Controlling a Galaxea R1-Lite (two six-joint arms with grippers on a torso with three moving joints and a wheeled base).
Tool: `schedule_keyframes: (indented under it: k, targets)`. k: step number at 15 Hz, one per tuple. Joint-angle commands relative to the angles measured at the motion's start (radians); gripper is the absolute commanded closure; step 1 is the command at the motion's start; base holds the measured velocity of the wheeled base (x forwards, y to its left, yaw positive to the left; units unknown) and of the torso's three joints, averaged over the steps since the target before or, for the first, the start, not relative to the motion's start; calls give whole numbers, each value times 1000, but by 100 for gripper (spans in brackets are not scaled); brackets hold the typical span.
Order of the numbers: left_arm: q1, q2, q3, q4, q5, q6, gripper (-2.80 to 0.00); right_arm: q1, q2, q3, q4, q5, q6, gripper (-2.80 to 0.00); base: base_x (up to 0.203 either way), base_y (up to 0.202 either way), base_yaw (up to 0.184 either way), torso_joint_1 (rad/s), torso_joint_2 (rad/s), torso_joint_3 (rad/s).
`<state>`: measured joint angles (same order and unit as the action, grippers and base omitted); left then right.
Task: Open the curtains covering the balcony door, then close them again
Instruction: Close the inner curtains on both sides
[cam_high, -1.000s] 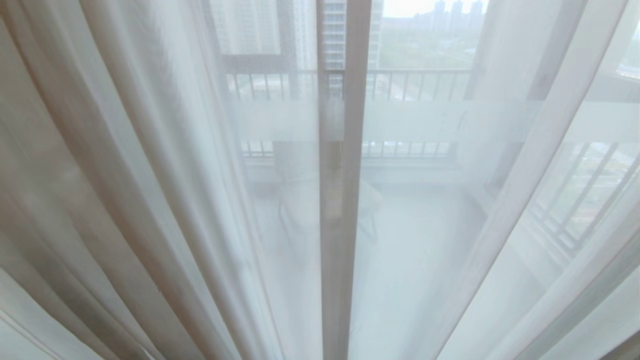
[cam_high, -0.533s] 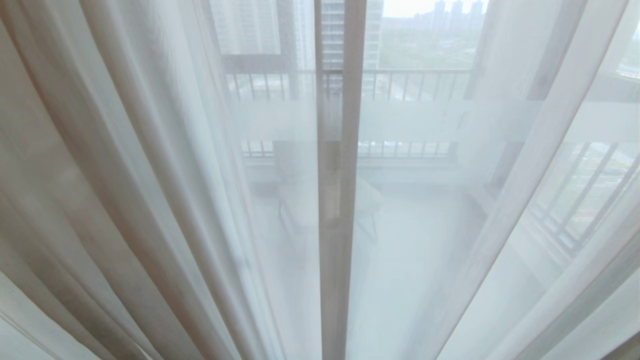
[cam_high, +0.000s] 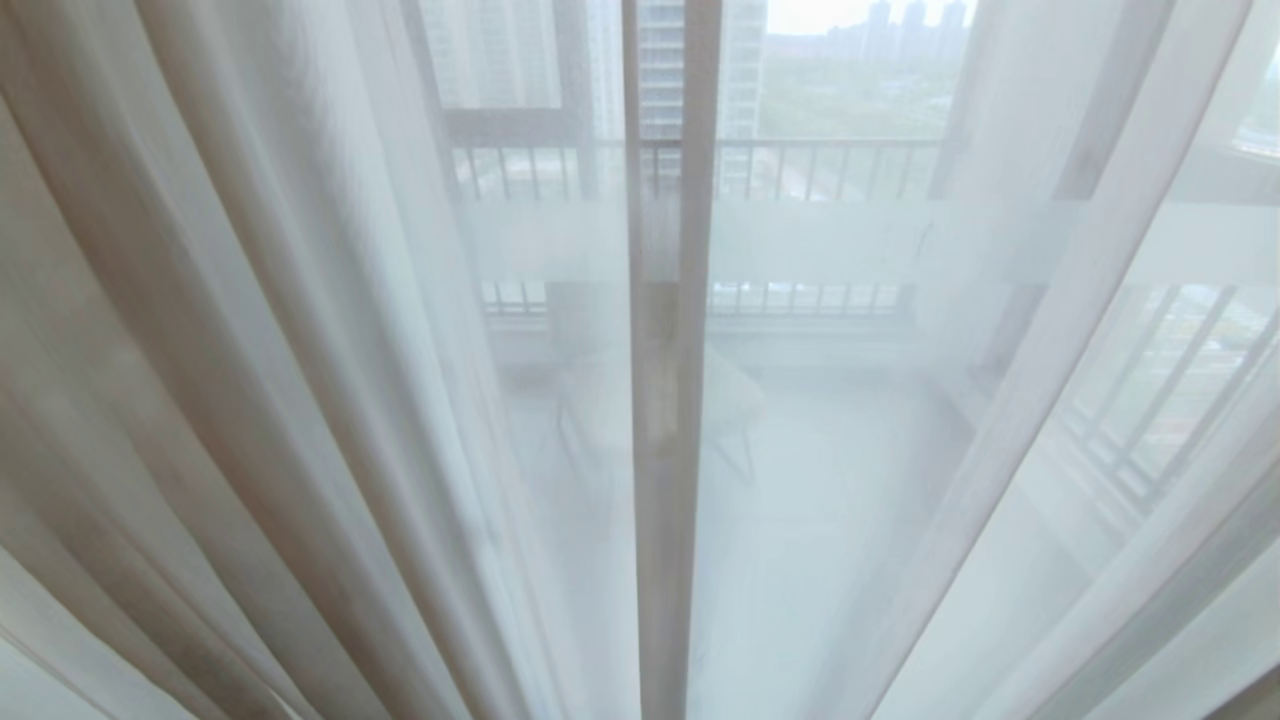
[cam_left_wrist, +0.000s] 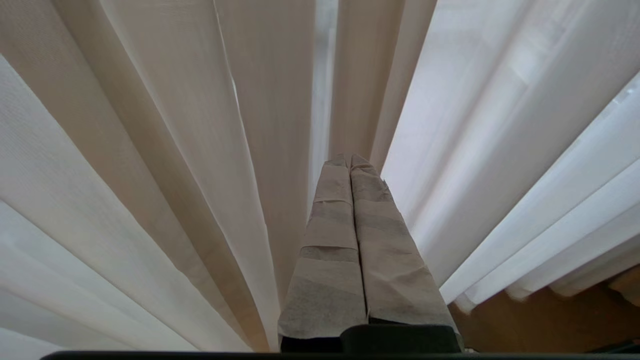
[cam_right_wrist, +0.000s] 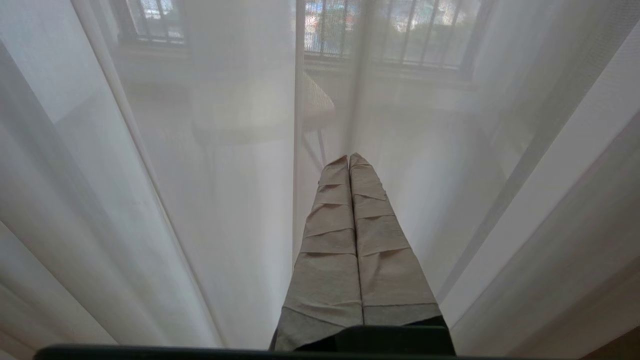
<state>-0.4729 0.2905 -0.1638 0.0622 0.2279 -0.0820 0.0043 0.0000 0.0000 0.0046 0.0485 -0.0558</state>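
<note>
Sheers (cam_high: 300, 350) hang drawn across the whole head view, their hemmed edges (cam_high: 665, 400) meeting at the middle, the balcony door (cam_high: 830, 245) dim behind them. Left gripper (cam_left_wrist: 349, 160) points into the pleats where beige drapes (cam_left_wrist: 260, 100) meet white folds, taped fingers (cam_left_wrist: 330, 240) pressed together on nothing. Right gripper (cam_right_wrist: 348, 158) aims level at the sheers, clenched empty

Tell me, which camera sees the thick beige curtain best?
The left wrist view: the beige drapes fill it in tall folds just beyond the shut left gripper. The head view shows mostly the white sheers, darker folds at its left edge. The right wrist view shows only sheers beyond the right gripper.
</note>
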Motion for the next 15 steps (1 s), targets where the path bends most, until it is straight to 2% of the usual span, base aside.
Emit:
schedule_keyframes:
  k: [1,2,3,5,11,15]
  targets:
    - [234,105,103,-185,-162,8,0,0,0,0,0,1,-1,0,0,0,0,0,0,0]
    - [320,99,133,-207,-229,24,0,0,0,0,0,1,-1,0,0,0,0,0,0,0]
    - [361,62,147,-198,-264,34,0,0,0,0,0,1,-1,0,0,0,0,0,0,0]
    - [419,-29,159,-156,-265,46,0,0,0,0,0,1,-1,0,0,0,0,0,0,0]
    - [469,-279,162,-71,-220,59,0,0,0,0,0,1,-1,0,0,0,0,0,0,0]
    - [471,-289,162,-65,-220,70,0,0,0,0,0,1,-1,0,0,0,0,0,0,0]
